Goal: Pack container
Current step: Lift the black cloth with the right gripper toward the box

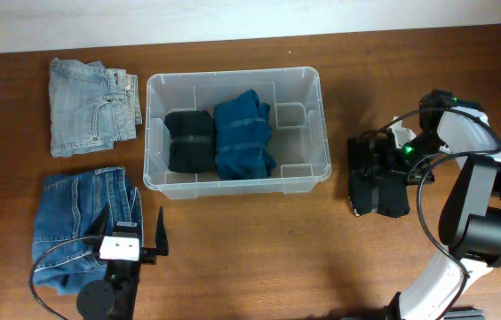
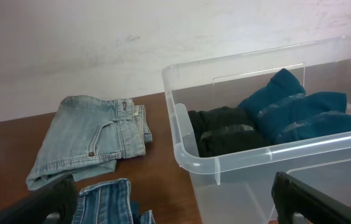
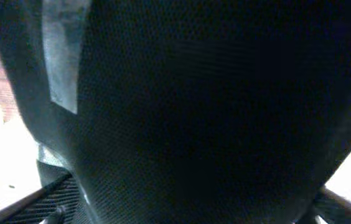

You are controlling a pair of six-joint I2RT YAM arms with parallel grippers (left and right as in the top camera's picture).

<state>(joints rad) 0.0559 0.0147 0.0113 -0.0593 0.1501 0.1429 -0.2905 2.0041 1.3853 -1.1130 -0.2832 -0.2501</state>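
The container (image 1: 233, 185) sits mid-table towards the far edge, and I see two folded pieces inside it: a black garment (image 1: 188, 140) on the left touching a teal garment (image 1: 243, 135). Pale folded jeans (image 1: 91, 107) lie at the far-left corner. Darker jeans (image 1: 77, 227) lie by the near-left corner, where my left gripper (image 1: 131, 233) hangs with its fingers (image 2: 45, 202) spread wide. Near the right edge, my right gripper (image 1: 377, 173) is down on a black cloth (image 1: 391, 197). Dark mesh fills that wrist view, so I cannot tell whether the jaws are closed.
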